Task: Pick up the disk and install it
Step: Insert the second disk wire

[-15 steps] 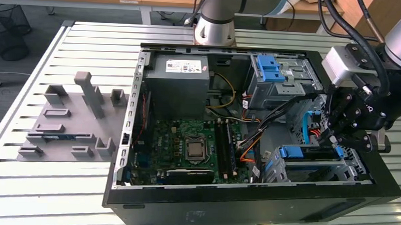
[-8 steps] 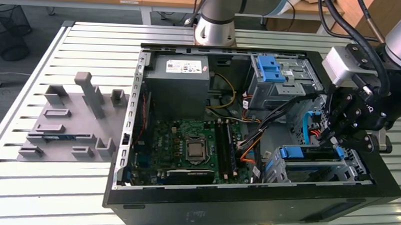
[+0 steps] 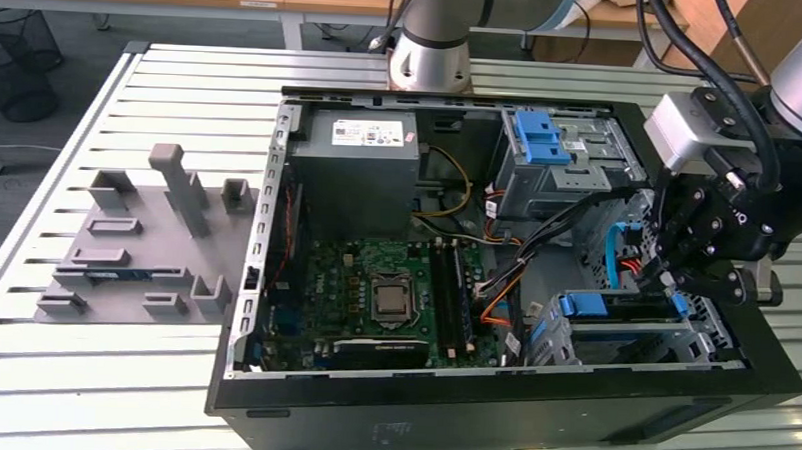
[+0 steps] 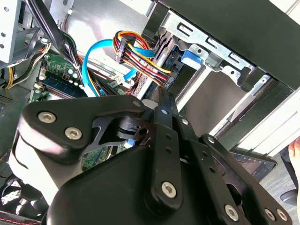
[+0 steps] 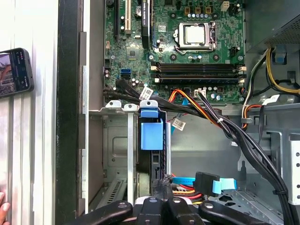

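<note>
The disk (image 3: 598,307) sits on edge in the metal drive cage (image 3: 697,340) at the front corner of the open computer case, on the exterior view's right. Its blue plastic rail tab (image 5: 151,131) points up between the cage's plates, and the same blue tab (image 4: 191,55) shows in the second wrist view. My black gripper (image 3: 655,284) hangs just above and beside that cage, near the orange and blue cables (image 5: 206,183). Its fingers (image 5: 157,206) stand together, shut, with nothing between them. The fingertip (image 4: 164,101) points toward the cage.
The case holds a green motherboard (image 3: 386,295), a grey power-supply box (image 3: 355,148) and a second blue-latched bay (image 3: 538,140) at the back. A grey fixture (image 3: 133,246) lies on the slatted table at the exterior view's left. A phone (image 5: 14,70) and a person's hand (image 5: 3,208) are beside the case.
</note>
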Action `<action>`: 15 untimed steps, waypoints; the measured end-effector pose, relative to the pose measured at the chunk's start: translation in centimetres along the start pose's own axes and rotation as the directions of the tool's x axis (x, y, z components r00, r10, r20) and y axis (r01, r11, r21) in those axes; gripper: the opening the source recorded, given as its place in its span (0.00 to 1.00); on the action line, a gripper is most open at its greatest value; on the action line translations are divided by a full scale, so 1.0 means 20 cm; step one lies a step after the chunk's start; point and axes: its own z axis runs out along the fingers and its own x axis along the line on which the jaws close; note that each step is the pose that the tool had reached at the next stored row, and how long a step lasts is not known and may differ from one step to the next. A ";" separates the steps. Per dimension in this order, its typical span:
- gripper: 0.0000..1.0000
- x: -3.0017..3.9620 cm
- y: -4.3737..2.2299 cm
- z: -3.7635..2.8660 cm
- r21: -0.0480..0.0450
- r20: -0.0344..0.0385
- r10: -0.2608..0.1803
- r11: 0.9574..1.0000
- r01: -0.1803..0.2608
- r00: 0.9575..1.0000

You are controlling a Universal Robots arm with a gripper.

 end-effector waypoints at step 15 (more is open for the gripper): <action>0.24 0.000 0.000 -0.002 0.000 0.000 0.000 1.000 0.000 1.000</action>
